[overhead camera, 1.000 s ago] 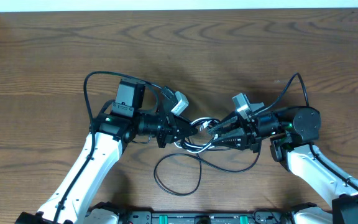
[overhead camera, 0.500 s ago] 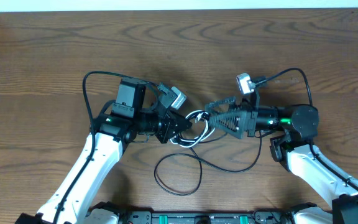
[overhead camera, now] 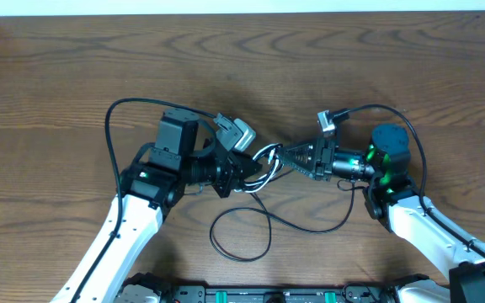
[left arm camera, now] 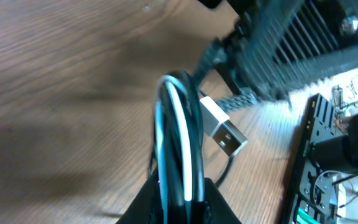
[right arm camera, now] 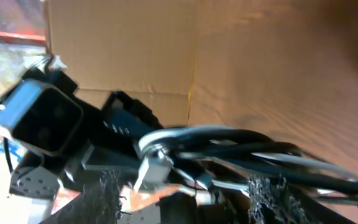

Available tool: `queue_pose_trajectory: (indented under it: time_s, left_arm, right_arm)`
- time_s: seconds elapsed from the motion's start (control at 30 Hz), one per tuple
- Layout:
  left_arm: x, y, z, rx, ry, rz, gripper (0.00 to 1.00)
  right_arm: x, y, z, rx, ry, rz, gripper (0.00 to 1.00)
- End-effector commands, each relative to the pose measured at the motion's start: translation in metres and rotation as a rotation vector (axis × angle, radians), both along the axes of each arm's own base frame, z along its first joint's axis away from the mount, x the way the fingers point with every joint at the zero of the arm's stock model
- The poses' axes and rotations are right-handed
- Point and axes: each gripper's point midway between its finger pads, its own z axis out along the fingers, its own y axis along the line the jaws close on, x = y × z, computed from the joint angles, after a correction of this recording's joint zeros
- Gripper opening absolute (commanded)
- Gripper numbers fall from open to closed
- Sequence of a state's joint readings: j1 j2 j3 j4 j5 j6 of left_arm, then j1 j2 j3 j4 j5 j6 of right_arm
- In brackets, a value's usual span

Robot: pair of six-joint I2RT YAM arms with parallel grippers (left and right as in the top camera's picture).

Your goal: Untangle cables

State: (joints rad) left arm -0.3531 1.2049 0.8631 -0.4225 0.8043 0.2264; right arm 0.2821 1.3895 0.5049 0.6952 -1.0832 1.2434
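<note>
From where I stand, the job looks barely past its start. The cables [overhead camera: 263,158] are one knot of loops, lifted well above the tabletop [overhead camera: 57,84] and hanging between the two arms near the middle. The left end effector [overhead camera: 241,168] is clamped tight on that bundle. Its wrist view shows the fingers [left arm camera: 146,200] pinching several strands together, a white cord [left arm camera: 180,143] running up among black ones, with a silver-tipped plug [left arm camera: 224,129] sticking out free just beside them. The right end effector [overhead camera: 289,157] points in from the other side with its tip right at the bundle. In its own view the cords [right arm camera: 229,140] cross close in front of its fingers, but it is not pinching a strand, only nosing in among them, and its jaws stand part open. One black loop [overhead camera: 212,236] trails down from the knot and lies flat on the wood toward the robot's base, with a long strand curving off under the right arm. That is the only length lying loose, and it is joined to the rest. I see no cord laid out on its own anywhere on the surface. So, as I judge it, nothing has been separated yet. What is done is getting the tangle held firm on one side. What remains is nearly everything: picking out a single strand or plug end, drawing it through the loops, and setting each cord down apart from the others.
</note>
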Motion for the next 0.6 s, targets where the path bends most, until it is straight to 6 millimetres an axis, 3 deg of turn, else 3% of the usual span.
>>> queue_pose_trajectory:
  time_s: [0.0,0.23,0.57]
  left_arm:
    - [-0.004,-0.008,0.013,-0.004,-0.058,-0.044,0.08]
    - [-0.001,-0.004,-0.003,0.113,-0.077,0.008,0.08]
    - [0.004,0.001,-0.008,0.158,-0.09,0.042,0.08]
  right_arm:
    - [0.007,0.001,0.01,0.02,-0.017,-0.038,0.62]
    - [0.008,0.001,0.031,0.094,0.013,-0.039,0.57]
    - [0.002,0.003,0.032,0.108,0.074,-0.01,0.59]
